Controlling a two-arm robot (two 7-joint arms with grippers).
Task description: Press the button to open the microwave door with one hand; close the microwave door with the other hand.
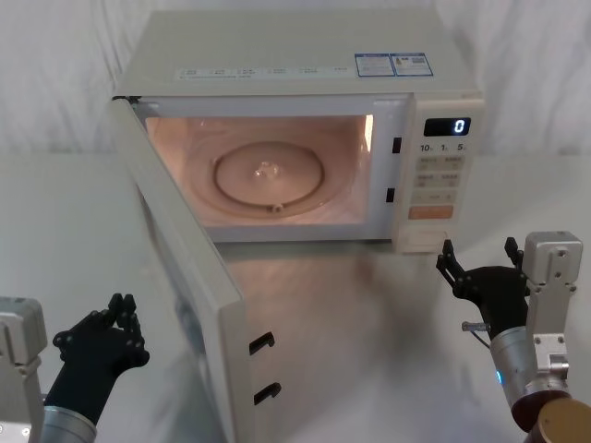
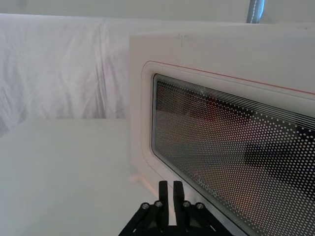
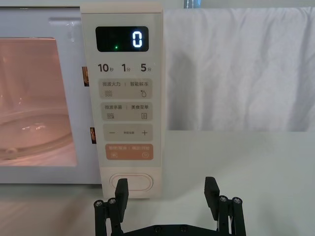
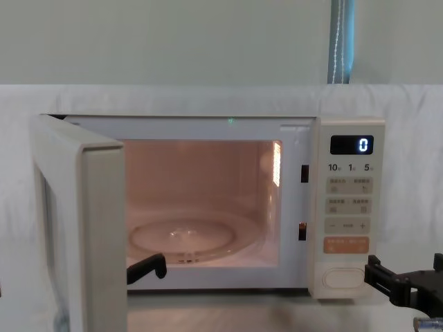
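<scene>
White cloth backs boxy microwave (image 1: 305, 83) — left end effector (image 2: 167, 189) pinched together, right end effector (image 3: 167, 189) spread.

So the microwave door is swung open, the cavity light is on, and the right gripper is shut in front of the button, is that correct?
Not quite. The right gripper is open: the right wrist view shows its fingers spread apart. The rest holds: the microwave door is swung open, the cavity is lit, and the gripper sits in front of the button.
</scene>
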